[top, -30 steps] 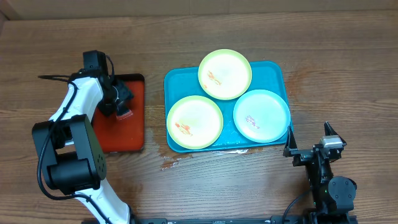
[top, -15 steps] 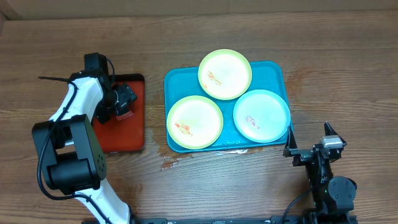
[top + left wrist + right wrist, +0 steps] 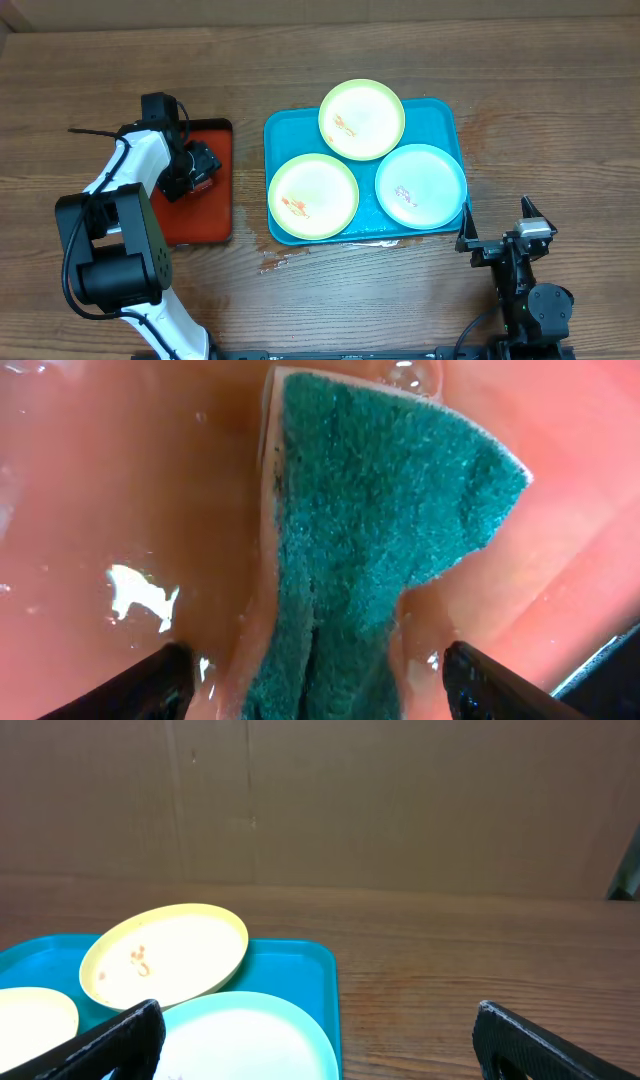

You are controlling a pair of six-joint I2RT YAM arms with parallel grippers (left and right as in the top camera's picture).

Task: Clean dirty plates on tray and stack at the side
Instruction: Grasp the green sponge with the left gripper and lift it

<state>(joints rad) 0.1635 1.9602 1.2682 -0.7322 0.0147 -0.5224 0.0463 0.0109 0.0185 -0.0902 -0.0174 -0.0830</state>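
Observation:
Three plates lie on the cyan tray [image 3: 285, 135]: a yellow-green one [image 3: 362, 119] at the back with an orange smear, a yellow-green one [image 3: 313, 195] at the front left with a red-orange smear, and a mint one [image 3: 421, 185] at the front right with faint marks. My left gripper [image 3: 198, 168] is low over the red tray [image 3: 195, 215]. It is open [image 3: 325, 685], with a green sponge [image 3: 390, 510] lying between its fingers on the wet red surface. My right gripper [image 3: 498, 235] is open and empty [image 3: 320, 1055], near the cyan tray's front right corner [image 3: 300, 970].
A wet patch [image 3: 300, 255] lies on the wooden table by the cyan tray's front edge. A brown cardboard wall [image 3: 400, 800] stands behind the table. In the right wrist view the back plate [image 3: 165, 955] and the mint plate [image 3: 240, 1040] show.
My left gripper has shifted slightly right and toward the front over the red tray. The plates and the right arm have not moved.

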